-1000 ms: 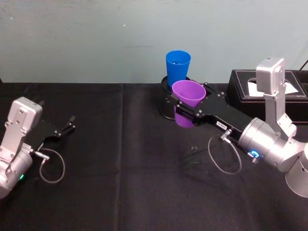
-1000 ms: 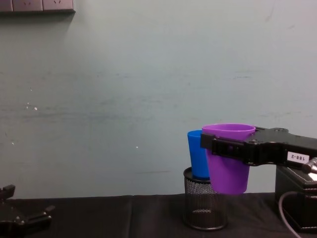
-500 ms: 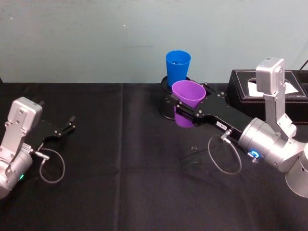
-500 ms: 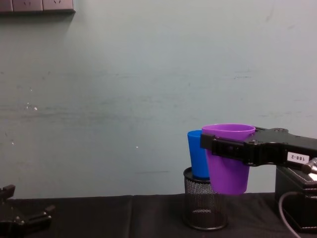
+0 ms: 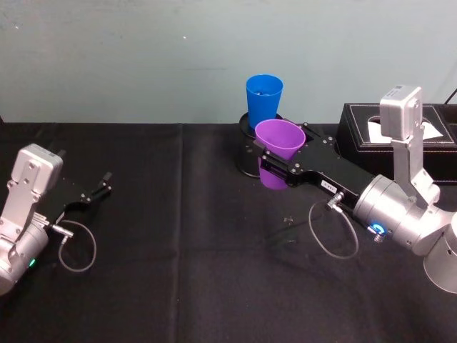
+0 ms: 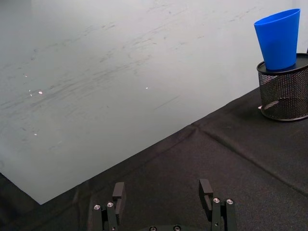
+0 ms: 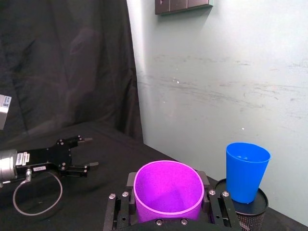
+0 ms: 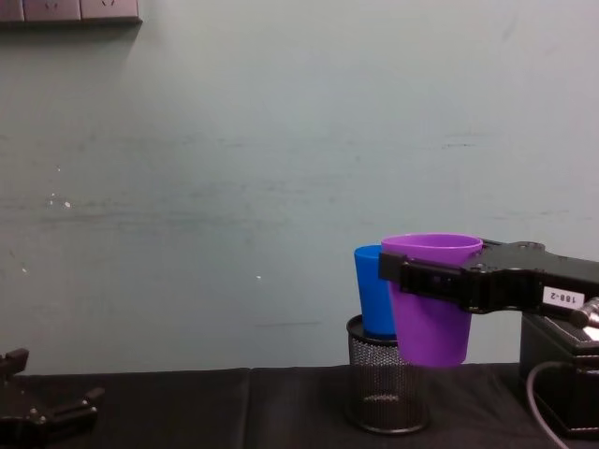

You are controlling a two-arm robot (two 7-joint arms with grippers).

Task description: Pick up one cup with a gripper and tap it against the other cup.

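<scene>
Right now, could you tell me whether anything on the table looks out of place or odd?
One thing: the blue cup sits on the upturned black wire-mesh pen holder, not on the table. The right pincer holds the purple cup aloft close by it; the left pincer is open at the left.

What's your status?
Right pincer shut on purple cup, held aloft beside blue cup. Left pincer open, idle at far left. Blue cup sits on upturned mesh holder.
</scene>
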